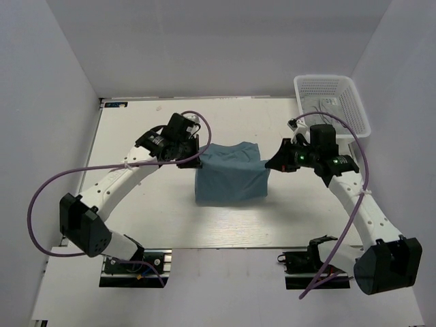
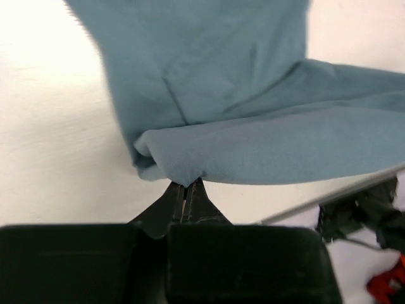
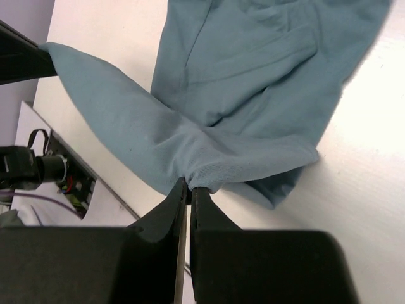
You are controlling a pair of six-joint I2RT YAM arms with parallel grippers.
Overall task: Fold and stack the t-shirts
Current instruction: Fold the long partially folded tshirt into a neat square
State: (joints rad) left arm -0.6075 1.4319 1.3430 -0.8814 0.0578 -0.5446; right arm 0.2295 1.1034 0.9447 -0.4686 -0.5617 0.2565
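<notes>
We see the left hand [image 1: 198,161] and the right hand [image 1: 268,164] each closed tight on the t-shirt [image 1: 229,178], stretched between them over the table [image 1: 150,218].

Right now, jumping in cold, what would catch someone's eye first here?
The teal t-shirt in the middle of the table, held between the two arms: the left gripper and right gripper are each shut on one end of its near edge. Next, the white basket at the far right corner.
</notes>
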